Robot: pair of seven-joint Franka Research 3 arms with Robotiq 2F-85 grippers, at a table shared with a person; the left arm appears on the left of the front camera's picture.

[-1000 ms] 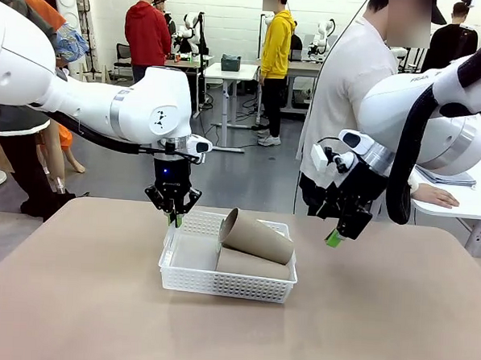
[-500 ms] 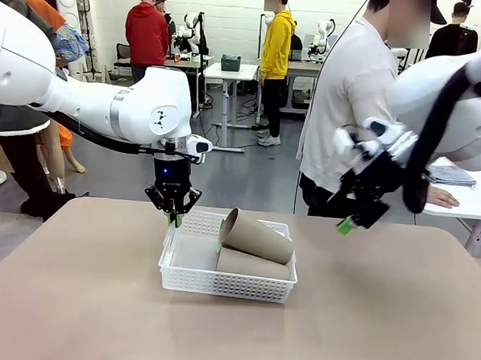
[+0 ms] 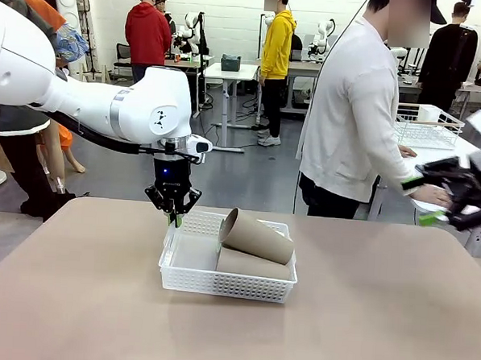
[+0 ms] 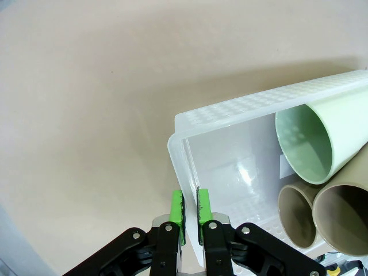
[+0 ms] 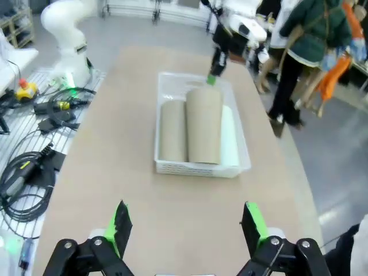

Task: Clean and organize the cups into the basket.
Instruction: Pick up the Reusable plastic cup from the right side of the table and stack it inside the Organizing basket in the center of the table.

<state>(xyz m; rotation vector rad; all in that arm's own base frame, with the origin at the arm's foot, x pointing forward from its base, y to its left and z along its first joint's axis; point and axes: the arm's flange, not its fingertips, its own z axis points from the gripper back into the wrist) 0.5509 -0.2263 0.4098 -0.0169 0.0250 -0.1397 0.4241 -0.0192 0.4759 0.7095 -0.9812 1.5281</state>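
The white mesh basket (image 3: 227, 286) sits mid-table. My left gripper (image 3: 172, 217) is shut on its far-left corner; in the left wrist view the green pads (image 4: 176, 208) clamp the thin wall of the basket (image 4: 241, 109). Cups lie on their sides inside: one tan cup (image 3: 258, 236) rests on top of another tan cup (image 3: 252, 264). The left wrist view looks into the open mouths of a mint green cup (image 4: 305, 144) and two tan cups (image 4: 299, 221). My right gripper (image 3: 444, 213) is off at the table's right edge, open and empty (image 5: 187, 223), looking back at the basket (image 5: 195, 168).
A person in a white top (image 3: 353, 113) stands at the far side, one hand (image 3: 429, 194) on a side table to the right. A wire rack (image 3: 425, 125) stands on that side table. Bare tabletop (image 3: 81, 301) surrounds the basket.
My right arm has swung away from beside the basket to the far right edge of the table, its gripper staying open. The left gripper and the basket have not moved.
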